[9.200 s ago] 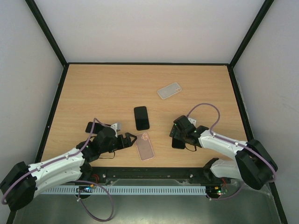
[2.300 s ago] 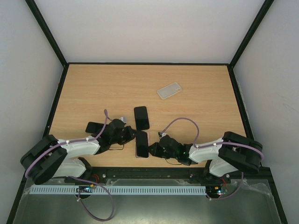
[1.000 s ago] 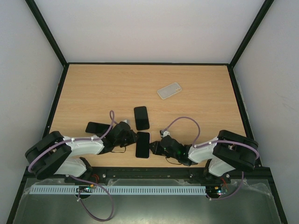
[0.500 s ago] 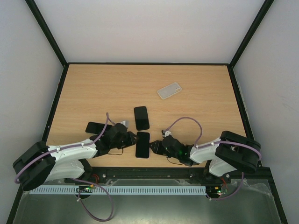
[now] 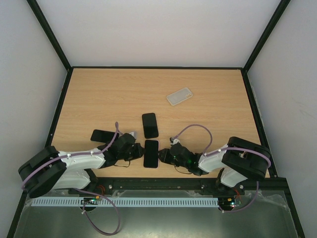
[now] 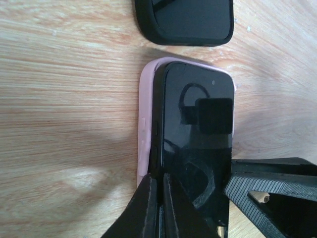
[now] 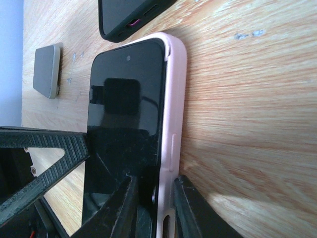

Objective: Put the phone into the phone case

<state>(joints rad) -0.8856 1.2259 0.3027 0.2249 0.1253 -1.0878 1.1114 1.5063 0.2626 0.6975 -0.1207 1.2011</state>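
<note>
place: probably robot lab | white enclosure walls (image 5: 148, 29) | framed wooden table (image 5: 99, 94)

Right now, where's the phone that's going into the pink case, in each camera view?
Top: phone low centre.
Left wrist: centre-right, filling much of the frame.
Right wrist: centre-left, seen at a slant.
Landmark: other black phone just beyond it, in all three.

Top camera's high behind the near edge of the light wooden table (image 5: 124, 94), looking down over all of it. Both wrist cameras are in tight, peering along the same black glossy phone (image 6: 198, 148) in its pale pink case (image 6: 145, 114), one per long edge.
</note>
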